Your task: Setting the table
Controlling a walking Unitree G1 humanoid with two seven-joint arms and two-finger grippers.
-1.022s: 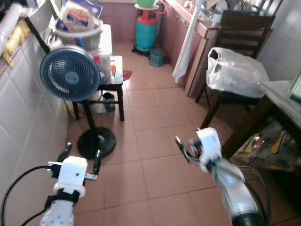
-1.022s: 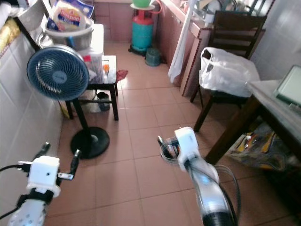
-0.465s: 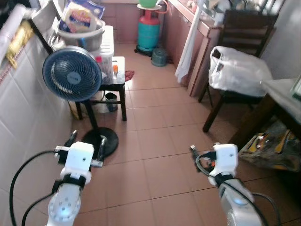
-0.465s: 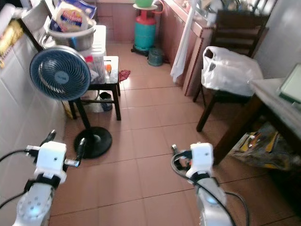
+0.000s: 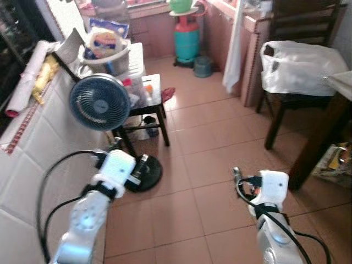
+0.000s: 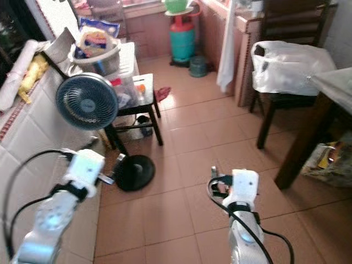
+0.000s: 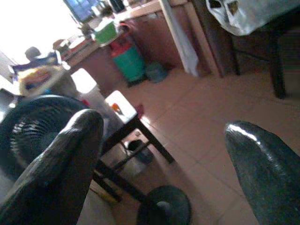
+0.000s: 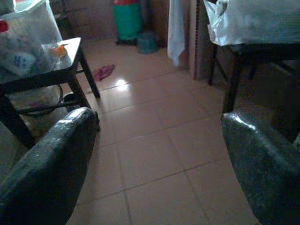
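Observation:
The dark wooden table with a pale top stands at the right edge, and no tableware can be seen. My left gripper is raised over the floor by the fan's round base, open and holding nothing. In the left wrist view its fingers stand wide apart with floor between them. My right gripper hovers low over the tiles left of the table leg, also open and empty. The right wrist view shows its two fingers spread over bare tiles.
A blue standing fan and a small black stool loaded with plastic tubs stand at the left by the tiled counter. A chair carries a white plastic bag. A green gas cylinder stands far back. Bags lie under the table.
The whole picture has shifted, so the camera moved. My left arm has risen and reached forward towards the fan's base. My right gripper has dropped lower. Both stay open.

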